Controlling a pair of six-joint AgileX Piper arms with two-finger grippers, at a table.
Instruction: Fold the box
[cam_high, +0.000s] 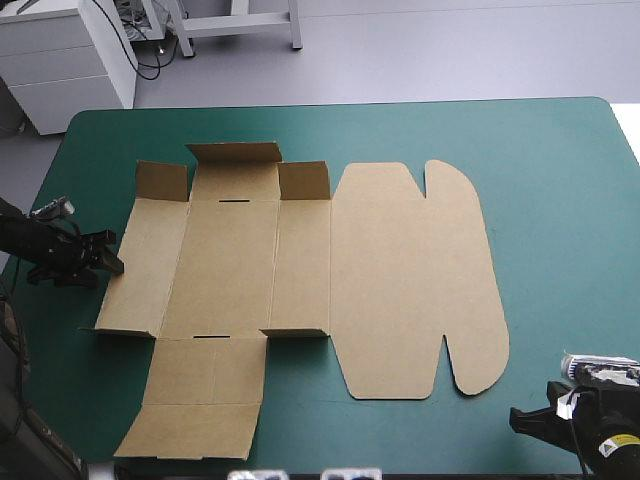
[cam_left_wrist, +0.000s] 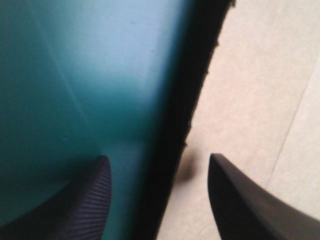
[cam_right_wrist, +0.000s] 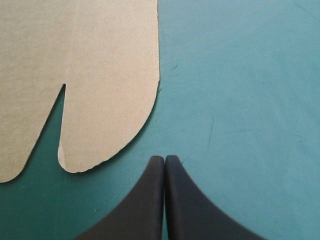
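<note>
Straddling the box (cam_high: 400, 280) edge, left tool (cam_left_wrist: 157, 159) agape, empty; right tool (cam_right_wrist: 165, 157) pinched together, near its rounded flap.

The flat brown cardboard box sheet (cam_right_wrist: 90, 65) lies on the teal-green worktop cover (cam_right_wrist: 240, 100), its rounded flap cut by a narrow slit. The right tool (cam_right_wrist: 165, 159), black fingers (cam_right_wrist: 142, 205) pressed together, points just beside that flap, not touching it.

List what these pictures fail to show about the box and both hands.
1. Left wrist view: blur and dark shadow hide whether the open black-fingered left hand touches the brown cardboard box edge between its fingers.
2. High view: the black-fingered right hand is too small to judge its fingers, and the picture's edge cuts off its arm.
</note>
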